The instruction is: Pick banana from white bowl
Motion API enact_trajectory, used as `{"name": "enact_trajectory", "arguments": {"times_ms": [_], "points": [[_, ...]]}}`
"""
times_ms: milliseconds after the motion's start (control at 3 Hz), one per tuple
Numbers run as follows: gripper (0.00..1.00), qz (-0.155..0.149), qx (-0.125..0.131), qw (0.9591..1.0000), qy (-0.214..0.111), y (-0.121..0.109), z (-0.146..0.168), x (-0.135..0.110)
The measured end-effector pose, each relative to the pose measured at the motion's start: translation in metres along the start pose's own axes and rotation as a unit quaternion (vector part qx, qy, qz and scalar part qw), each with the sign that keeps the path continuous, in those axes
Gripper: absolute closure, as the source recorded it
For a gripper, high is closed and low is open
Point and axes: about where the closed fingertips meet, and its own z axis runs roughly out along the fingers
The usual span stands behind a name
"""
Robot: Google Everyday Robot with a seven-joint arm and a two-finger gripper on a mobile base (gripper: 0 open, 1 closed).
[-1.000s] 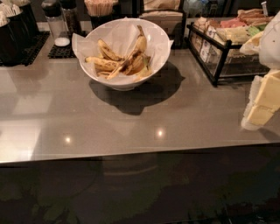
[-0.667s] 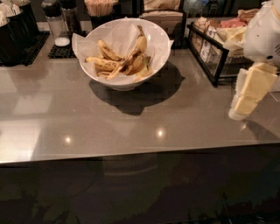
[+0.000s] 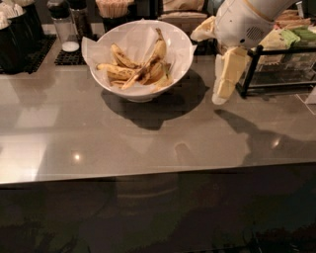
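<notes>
The white bowl [image 3: 132,90], lined with crinkled white paper, stands on the grey counter at the back centre. Several small speckled yellow bananas lie in it. One banana [image 3: 159,47] leans upright against the far right side and others [image 3: 121,73] lie flat in the middle. My gripper [image 3: 206,68] hangs just right of the bowl, level with its rim, and is empty. Its cream fingers are spread apart. One finger [image 3: 225,74] points down toward the counter. The other [image 3: 203,29] points left toward the bowl's rim.
A black wire rack [image 3: 252,69] with packets stands at the back right, right behind my gripper. Shaker bottles [image 3: 63,25] on a black mat, black containers [image 3: 17,34] and a cup of sticks [image 3: 113,8] line the back left. The counter's front edge [image 3: 148,173] runs across the middle.
My gripper has moved from the right edge leftward and away from me, ending beside the bowl. The bowl and bananas have not moved.
</notes>
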Motion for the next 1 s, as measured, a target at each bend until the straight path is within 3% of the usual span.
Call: {"name": "enact_trajectory", "arguments": {"times_ms": [333, 1000], "points": [[0.00, -0.073, -0.020, 0.9962, -0.043, -0.036, 0.025, -0.042], [0.00, -0.169, -0.046, 0.9785, -0.110, -0.082, 0.069, -0.113]]}}
